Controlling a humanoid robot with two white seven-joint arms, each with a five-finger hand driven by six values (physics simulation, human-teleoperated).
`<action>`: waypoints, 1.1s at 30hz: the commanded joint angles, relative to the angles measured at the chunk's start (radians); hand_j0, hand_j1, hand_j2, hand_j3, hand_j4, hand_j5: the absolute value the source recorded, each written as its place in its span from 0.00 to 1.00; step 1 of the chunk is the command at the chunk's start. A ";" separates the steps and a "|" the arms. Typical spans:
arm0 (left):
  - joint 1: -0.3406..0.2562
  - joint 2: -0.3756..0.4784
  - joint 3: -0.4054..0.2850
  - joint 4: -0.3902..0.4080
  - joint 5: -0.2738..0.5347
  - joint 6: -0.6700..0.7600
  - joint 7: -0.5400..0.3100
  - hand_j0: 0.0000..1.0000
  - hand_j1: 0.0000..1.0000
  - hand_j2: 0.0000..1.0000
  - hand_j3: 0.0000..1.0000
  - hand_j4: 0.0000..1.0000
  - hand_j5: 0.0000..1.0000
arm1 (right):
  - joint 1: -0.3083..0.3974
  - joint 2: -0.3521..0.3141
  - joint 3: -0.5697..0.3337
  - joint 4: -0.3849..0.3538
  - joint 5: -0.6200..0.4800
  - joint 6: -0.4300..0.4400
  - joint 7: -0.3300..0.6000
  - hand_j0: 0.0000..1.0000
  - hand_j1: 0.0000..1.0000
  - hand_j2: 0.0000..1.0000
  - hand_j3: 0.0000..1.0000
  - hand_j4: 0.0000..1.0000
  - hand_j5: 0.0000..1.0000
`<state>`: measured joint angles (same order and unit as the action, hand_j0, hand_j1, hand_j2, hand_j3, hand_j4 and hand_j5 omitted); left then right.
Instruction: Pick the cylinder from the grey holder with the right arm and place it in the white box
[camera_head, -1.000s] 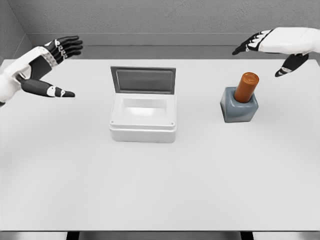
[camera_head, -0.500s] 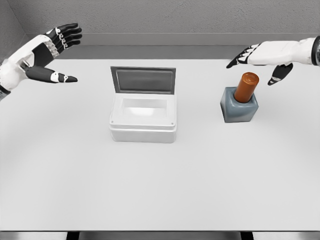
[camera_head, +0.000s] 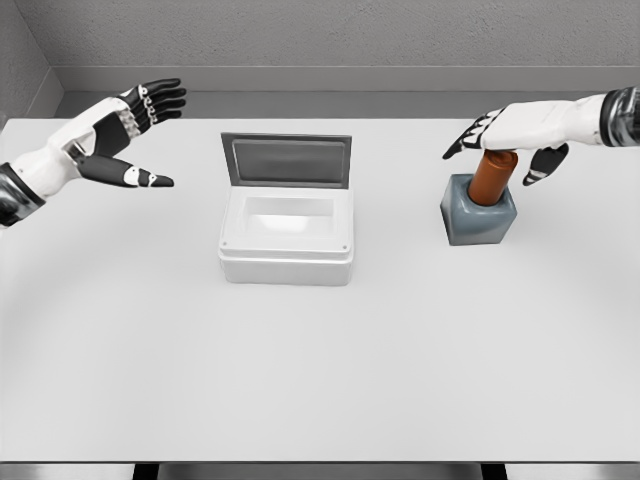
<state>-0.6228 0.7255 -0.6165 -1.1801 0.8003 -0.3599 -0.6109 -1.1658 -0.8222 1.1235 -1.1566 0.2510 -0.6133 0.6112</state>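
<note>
Spanning the view, white table (camera_head: 320, 380), grey textured wall (camera_head: 330, 35) behind

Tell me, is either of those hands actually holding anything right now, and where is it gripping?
Nothing is held. The right hand hovers open over the top of the orange cylinder, which stands in the grey holder. The left hand is open too, far off.

The cylinder (camera_head: 492, 176) looks smooth satin orange-brown, the grey holder (camera_head: 478, 218) softly glossy, the white box (camera_head: 286, 250) matt plastic.
</note>
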 joint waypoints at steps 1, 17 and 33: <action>0.000 -0.003 0.000 0.000 0.007 0.001 0.000 1.00 1.00 1.00 1.00 1.00 1.00 | 0.000 0.002 -0.001 -0.002 -0.001 0.002 0.000 0.91 0.91 0.91 0.91 0.91 0.91; 0.000 -0.012 0.000 0.014 0.005 -0.001 0.000 1.00 1.00 1.00 1.00 1.00 1.00 | 0.000 -0.002 0.012 -0.011 0.014 0.002 0.000 0.83 0.83 0.83 0.83 0.83 0.83; 0.002 -0.017 0.000 0.017 0.005 -0.001 0.000 1.00 1.00 1.00 1.00 1.00 1.00 | -0.002 -0.003 0.010 -0.025 0.031 0.002 0.000 0.64 0.64 0.64 0.64 0.64 0.64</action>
<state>-0.6213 0.7078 -0.6175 -1.1619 0.7988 -0.3614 -0.6109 -1.1674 -0.8239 1.1348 -1.1797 0.2852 -0.6125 0.6109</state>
